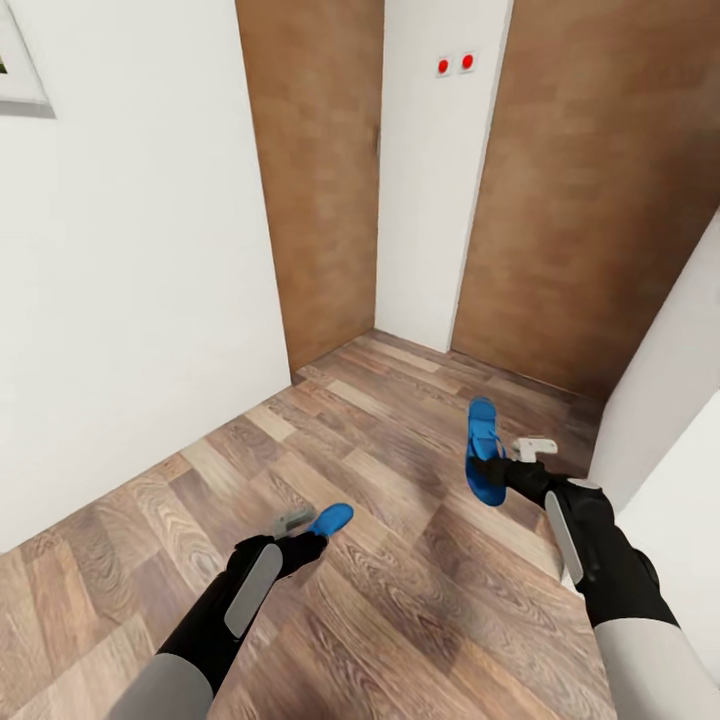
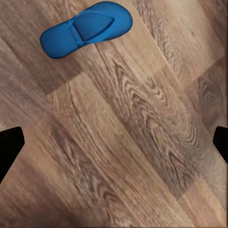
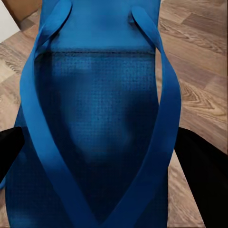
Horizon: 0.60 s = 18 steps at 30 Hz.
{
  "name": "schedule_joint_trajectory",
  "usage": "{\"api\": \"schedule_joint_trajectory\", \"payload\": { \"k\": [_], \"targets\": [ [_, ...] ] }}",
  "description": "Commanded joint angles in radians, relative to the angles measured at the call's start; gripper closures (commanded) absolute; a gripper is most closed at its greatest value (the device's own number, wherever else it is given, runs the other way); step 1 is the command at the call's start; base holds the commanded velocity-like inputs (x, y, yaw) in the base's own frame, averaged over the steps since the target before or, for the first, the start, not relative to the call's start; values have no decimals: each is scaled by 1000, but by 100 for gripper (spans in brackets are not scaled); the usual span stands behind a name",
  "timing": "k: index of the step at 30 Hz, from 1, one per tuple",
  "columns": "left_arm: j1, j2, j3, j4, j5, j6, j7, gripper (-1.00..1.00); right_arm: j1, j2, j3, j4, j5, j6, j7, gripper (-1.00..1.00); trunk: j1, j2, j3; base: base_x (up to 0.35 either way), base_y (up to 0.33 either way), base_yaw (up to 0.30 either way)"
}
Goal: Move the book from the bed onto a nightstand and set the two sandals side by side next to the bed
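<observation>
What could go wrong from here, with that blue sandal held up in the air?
The right gripper holds one sandal above the wood floor; it could slip out and drop while the robot moves. The other sandal lies on the floor just ahead of the left gripper, which is open, so it might get nudged or left behind.

Wood-plank floor (image 1: 400,600) runs across the lower part of the head view, grain swirling in brown and grey. White wall (image 1: 130,300) stands on the left, a framed picture's corner (image 1: 18,70) peeking in at its top edge. Two brown wooden panels (image 1: 320,180) rise behind, a white strip (image 1: 430,200) between them carrying two red dots (image 1: 455,64) near the top.
</observation>
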Motion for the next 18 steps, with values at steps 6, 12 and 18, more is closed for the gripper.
{"api": "schedule_joint_trajectory", "payload": {
  "k": [6,12,18],
  "targets": [
    [0,1,0,-2,11,3,10,-100,5,10,-2,-3,-4,31,2,100,0,0,-1,213,227,-267],
    [0,0,0,-2,12,4,9,-100,4,11,-2,-2,-3,33,1,100,0,0,-1,55,300,-267],
    [0,1,26,-2,11,5,10,-100,2,18,-3,-13,-5,71,-18,100,0,0,-1,-63,317,-268]
  ]
}}
